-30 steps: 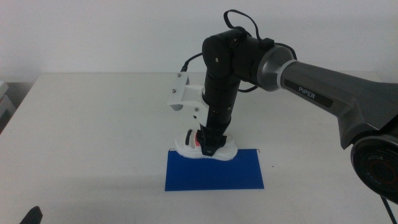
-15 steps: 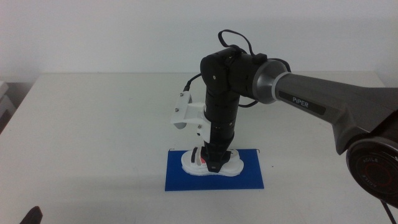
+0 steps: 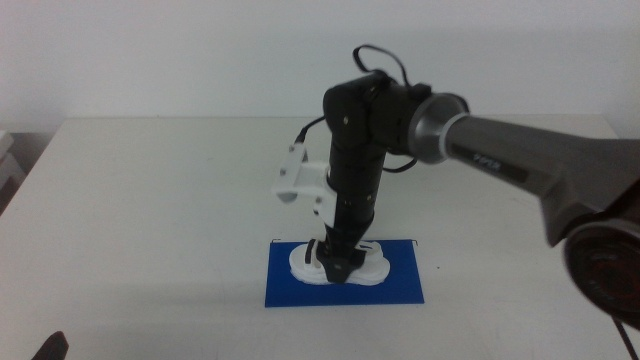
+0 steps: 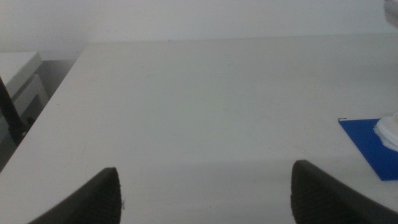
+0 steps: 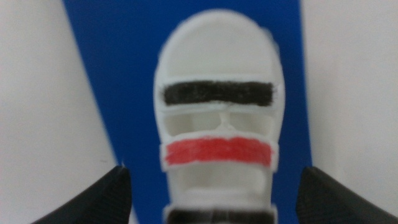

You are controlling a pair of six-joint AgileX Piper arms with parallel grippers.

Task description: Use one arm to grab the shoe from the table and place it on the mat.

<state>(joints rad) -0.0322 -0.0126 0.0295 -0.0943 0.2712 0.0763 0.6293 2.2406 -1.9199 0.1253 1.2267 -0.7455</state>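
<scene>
The white shoe (image 3: 372, 268) with black and red straps lies on the deep blue mat (image 3: 400, 285), in its back half. My right gripper (image 3: 335, 262) points down over the shoe's middle. In the right wrist view the shoe (image 5: 217, 93) lies flat on the mat (image 5: 112, 62), and the right gripper (image 5: 214, 186) has its jaws open on either side of the shoe, clear of it. My left gripper (image 4: 205, 186) is open and empty and waits at the table's near left corner (image 3: 50, 348). From there the mat's corner (image 4: 367, 146) and the shoe's edge (image 4: 388, 130) show.
The white table (image 3: 150, 200) is bare around the mat. The right arm's grey forearm (image 3: 520, 165) reaches in from the right above the table. A white shelf-like object (image 3: 8, 160) stands off the table's left edge.
The right arm carried the shoe from the mat's back edge forward and down onto the mat. The shoe now rests there.
</scene>
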